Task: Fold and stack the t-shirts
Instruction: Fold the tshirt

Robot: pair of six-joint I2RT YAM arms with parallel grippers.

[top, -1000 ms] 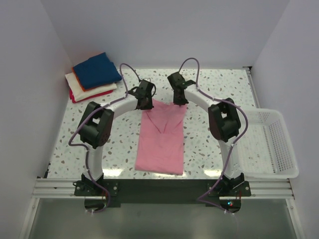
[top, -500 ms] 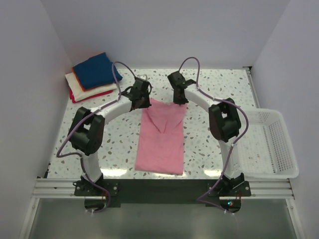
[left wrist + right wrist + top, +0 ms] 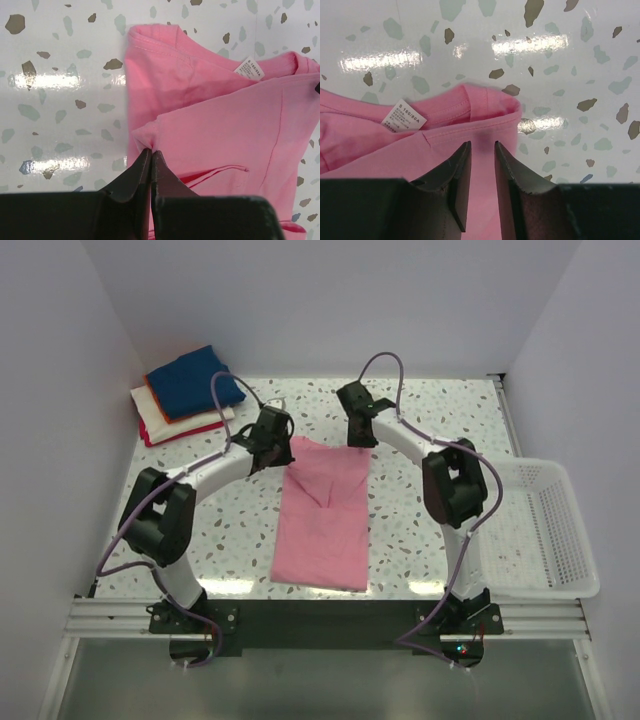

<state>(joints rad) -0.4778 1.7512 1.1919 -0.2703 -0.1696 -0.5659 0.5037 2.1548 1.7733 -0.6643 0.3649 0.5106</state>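
A pink t-shirt (image 3: pixel 325 515) lies lengthwise in the middle of the table, sleeves folded in and collar at the far end. My left gripper (image 3: pixel 280 445) is at its far left corner, shut on a small pinch of the pink edge (image 3: pixel 151 150). My right gripper (image 3: pixel 360 445) hovers at the far right corner; its jaws (image 3: pixel 481 145) stand apart over the pink t-shirt (image 3: pixel 420 150) near the collar label, with no fabric between them. A stack of folded t-shirts (image 3: pixel 185 390), navy on top with orange, white and red below, sits at the far left corner.
A white mesh basket (image 3: pixel 545 530) hangs at the table's right edge. White walls close in on the left, back and right. Both arms arch over the speckled tabletop (image 3: pixel 430 530) on either side of the pink shirt.
The left gripper closed on the shirt's far left edge, and its arm swung out to the left. The right gripper's jaws have come apart from the shirt's far right corner.
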